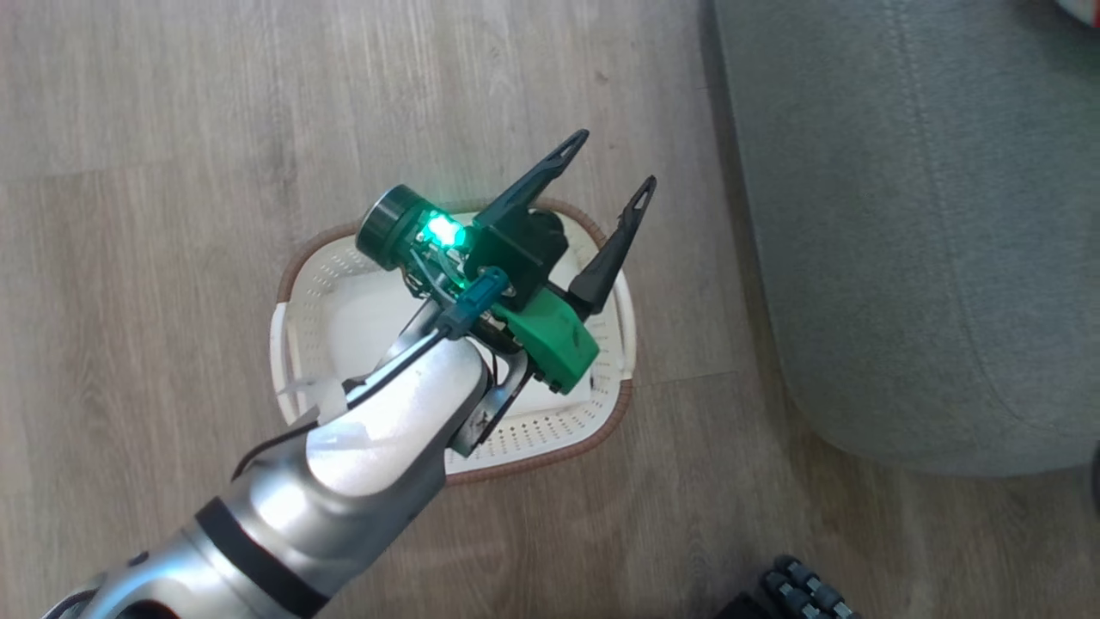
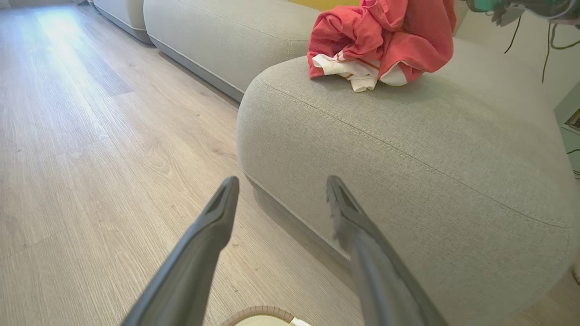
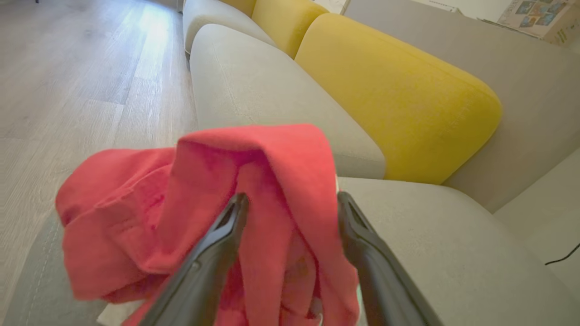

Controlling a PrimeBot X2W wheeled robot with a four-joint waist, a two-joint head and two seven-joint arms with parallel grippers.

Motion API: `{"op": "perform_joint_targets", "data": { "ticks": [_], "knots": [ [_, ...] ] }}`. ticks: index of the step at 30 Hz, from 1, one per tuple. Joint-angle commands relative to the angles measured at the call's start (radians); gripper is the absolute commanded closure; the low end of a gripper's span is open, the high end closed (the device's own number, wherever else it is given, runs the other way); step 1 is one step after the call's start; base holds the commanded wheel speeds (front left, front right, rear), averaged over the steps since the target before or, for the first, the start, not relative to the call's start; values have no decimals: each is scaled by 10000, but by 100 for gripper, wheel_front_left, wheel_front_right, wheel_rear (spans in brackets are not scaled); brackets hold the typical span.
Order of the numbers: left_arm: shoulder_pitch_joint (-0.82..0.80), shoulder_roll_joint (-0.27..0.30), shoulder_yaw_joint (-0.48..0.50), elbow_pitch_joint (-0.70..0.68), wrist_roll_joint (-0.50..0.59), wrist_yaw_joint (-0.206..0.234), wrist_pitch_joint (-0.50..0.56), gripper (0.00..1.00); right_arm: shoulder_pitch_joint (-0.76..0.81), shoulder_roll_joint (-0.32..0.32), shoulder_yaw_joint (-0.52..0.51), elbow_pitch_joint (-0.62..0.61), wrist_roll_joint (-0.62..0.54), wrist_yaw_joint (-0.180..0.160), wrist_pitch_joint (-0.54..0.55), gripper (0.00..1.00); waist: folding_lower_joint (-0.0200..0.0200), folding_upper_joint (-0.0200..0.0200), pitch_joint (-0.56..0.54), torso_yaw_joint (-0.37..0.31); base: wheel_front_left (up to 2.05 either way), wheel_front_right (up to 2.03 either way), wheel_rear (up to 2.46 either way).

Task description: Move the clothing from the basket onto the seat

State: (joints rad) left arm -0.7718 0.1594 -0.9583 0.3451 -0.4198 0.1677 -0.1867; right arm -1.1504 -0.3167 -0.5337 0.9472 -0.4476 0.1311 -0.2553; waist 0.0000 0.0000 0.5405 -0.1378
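Observation:
The basket (image 1: 296, 258) stands on the wooden floor, its cream inside bare where it shows around my arm; its brown rim (image 2: 258, 312) peeks in at the bottom of the left wrist view. Above it hovers my left gripper (image 1: 618, 157) (image 2: 282, 181), open and holding nothing, fingers aimed toward the seat (image 1: 902, 258) (image 2: 408, 158). The red clothing (image 2: 385, 40) with white panels lies heaped on that grey seat. My right gripper (image 3: 292, 196) is open at the heap, a fold of the clothing (image 3: 204, 190) standing loose between its spread fingers above the seat (image 3: 430, 226).
Yellow back cushions (image 3: 394, 99) line the sofa behind the seat, and another grey sofa section (image 2: 226, 36) lies beyond. Wooden floor (image 1: 172, 172) spreads left of the basket. A dark ribbed part (image 1: 803, 589) sits at the head view's bottom edge. A black cable (image 3: 562, 258) trails at the right.

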Motion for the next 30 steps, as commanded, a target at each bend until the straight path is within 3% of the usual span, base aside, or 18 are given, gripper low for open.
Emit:
{"op": "perform_joint_targets", "data": {
  "ticks": [1, 14, 24, 30],
  "knots": [
    [24, 201, 345, -319, -65, 65, -124, 0, 363, 71, 275, -499, 297, -4, -64, 0, 0, 0, -128, -190, 0, 0, 0],
    [394, 377, 869, -201, -544, 230, -478, 0, 1889, 401, 2163, -1928, 2077, -4, -64, 0, 0, 0, -1055, -580, 0, 0, 0],
    [1231, 400, 1842, 6, -1007, 438, -734, 0, 2823, 723, 3430, -2734, 3192, -4, -65, 0, 0, 0, -2444, 43, 0, 0, 0],
    [2167, 513, 2760, -238, -983, 617, -747, 0, 3908, 1234, 4041, -3351, 3784, -4, -65, 0, 0, 0, -3266, 541, 0, 0, 0]
  ]
}}
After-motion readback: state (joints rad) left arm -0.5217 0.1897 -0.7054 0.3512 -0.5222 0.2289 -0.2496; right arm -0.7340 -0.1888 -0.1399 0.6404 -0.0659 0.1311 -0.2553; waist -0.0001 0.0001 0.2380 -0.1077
